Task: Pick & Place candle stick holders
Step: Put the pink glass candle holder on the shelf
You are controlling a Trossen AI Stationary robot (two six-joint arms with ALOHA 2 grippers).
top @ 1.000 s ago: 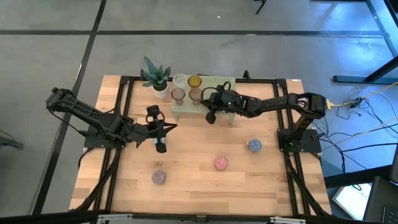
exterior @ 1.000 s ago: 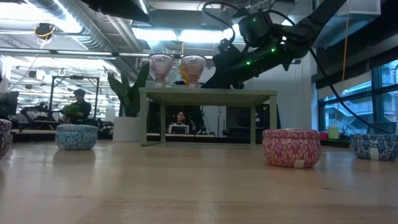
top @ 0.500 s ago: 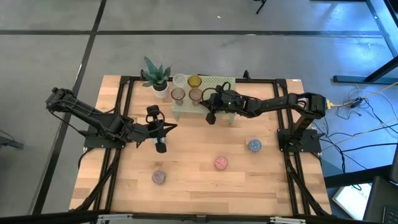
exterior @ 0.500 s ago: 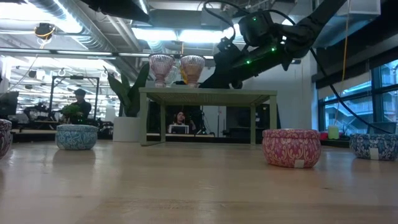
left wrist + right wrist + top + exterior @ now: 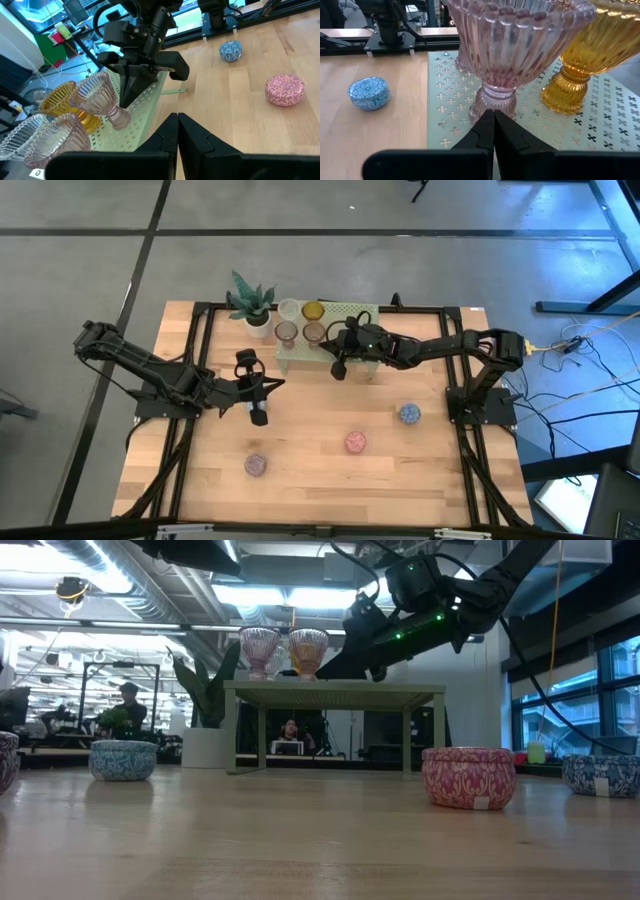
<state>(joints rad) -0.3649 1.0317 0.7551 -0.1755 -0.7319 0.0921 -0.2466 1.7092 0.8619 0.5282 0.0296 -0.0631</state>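
Note:
Several ribbed glass goblets stand on their feet on the pale green perforated stand: a clear one, an amber one and two pink ones. Patterned round holders sit on the table: blue, pink, mauve. My right gripper is shut over the stand, its tips at the foot of the nearer pink goblet. My left gripper is shut and empty above the table, left of centre. My right gripper's shut fingertips slant down from the table's right to the foot of the nearer pink goblet, which stands upright on the stand. I cannot tell whether they touch it.
A potted spiky plant stands at the stand's left end. Another blue holder sits on the table left of the stand, near the left arm. Bare wood lies across the table's middle and near side. People show in the room beyond the table.
My right gripper has crept a little toward the table's left, closer to the nearer pink goblet, with its fingers still shut.

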